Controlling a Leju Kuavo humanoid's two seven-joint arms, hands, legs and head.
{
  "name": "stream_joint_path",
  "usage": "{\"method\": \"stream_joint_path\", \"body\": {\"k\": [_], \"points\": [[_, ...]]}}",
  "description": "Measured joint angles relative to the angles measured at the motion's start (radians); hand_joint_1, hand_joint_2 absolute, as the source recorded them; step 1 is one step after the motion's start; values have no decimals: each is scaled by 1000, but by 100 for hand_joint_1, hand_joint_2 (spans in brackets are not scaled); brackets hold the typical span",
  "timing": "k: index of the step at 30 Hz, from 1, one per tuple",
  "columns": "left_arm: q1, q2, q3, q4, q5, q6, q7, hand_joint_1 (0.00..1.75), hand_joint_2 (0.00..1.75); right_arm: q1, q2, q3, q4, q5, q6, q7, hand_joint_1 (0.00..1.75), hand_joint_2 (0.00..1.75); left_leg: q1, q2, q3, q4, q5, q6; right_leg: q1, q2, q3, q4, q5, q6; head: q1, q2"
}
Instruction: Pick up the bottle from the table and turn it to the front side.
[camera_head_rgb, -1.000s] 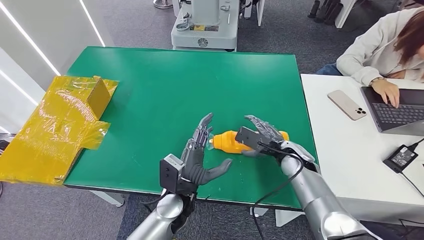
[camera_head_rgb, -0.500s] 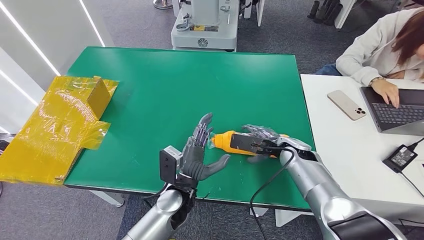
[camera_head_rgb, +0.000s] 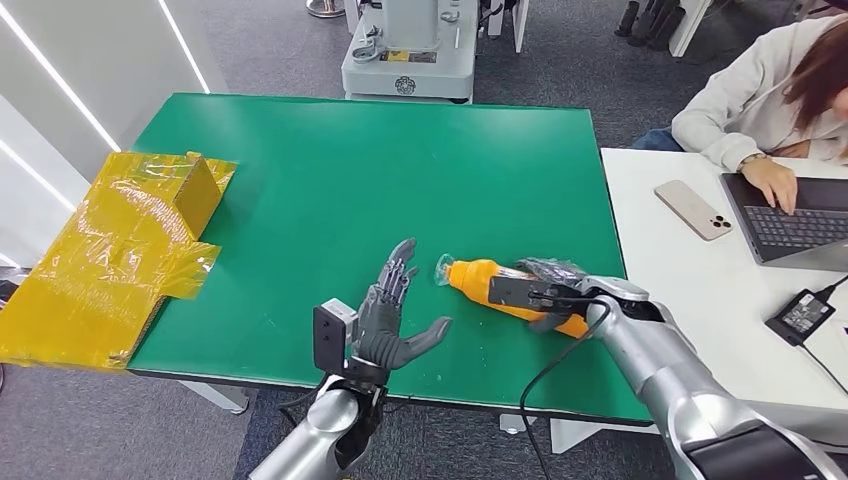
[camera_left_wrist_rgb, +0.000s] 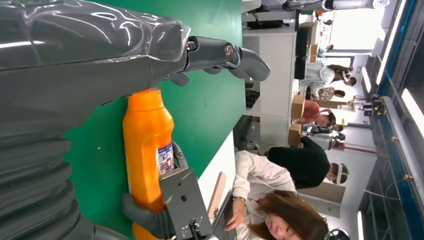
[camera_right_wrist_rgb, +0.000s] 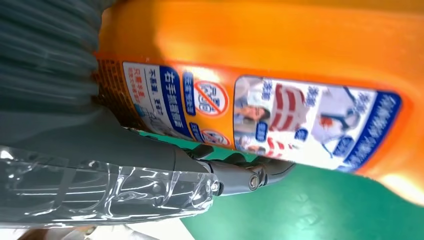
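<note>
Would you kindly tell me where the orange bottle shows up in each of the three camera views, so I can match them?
Head view: the orange bottle lies near the table's front edge, gripped by the right hand.
Left wrist view: the bottle runs lengthwise just beyond the left hand.
Right wrist view: its labelled side spans the picture, close up.
Shared landmark: the green table, also seen at and.

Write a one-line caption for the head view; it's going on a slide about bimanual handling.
Right hand grips an orange bottle over the green table; open left hand waits beside it.
</note>
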Motion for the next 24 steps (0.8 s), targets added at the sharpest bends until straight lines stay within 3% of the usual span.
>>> {"method": "stream_joint_path", "body": {"k": [6, 7, 10, 11, 19, 24], "points": [[-1, 0, 0, 6, 10, -9, -5, 0, 175, -6, -12, 19, 7, -9, -2, 9, 24, 175, 0, 0, 0, 0, 0, 0, 0, 0, 0, 0, 0, 0, 0, 0], [-1, 0, 0, 6, 10, -12, -5, 0, 175, -7, -13, 21, 8, -13, 0, 8, 45, 175, 0, 0, 0, 0, 0, 0, 0, 0, 0, 0, 0, 0, 0, 0], [-1, 0, 0, 6, 9, -16, -2, 0, 175, -9, -16, 27, 9, -18, 3, 5, 157, 175, 0, 0, 0, 0, 0, 0, 0, 0, 0, 0, 0, 0, 0, 0], [-1, 0, 0, 6, 8, -16, -1, 0, 175, -9, -17, 29, 9, -20, 3, 4, 173, 175, 0, 0, 0, 0, 0, 0, 0, 0, 0, 0, 0, 0, 0, 0], [-1, 0, 0, 6, 7, -22, 8, 0, 175, -8, -19, 35, 10, -33, -12, 8, 173, 175, 0, 0, 0, 0, 0, 0, 0, 0, 0, 0, 0, 0, 0, 0], [-1, 0, 0, 6, 7, -23, 10, 0, 175, -8, -19, 35, 10, -37, -14, 11, 149, 175, 0, 0, 0, 0, 0, 0, 0, 0, 0, 0, 0, 0, 0, 0]]}}
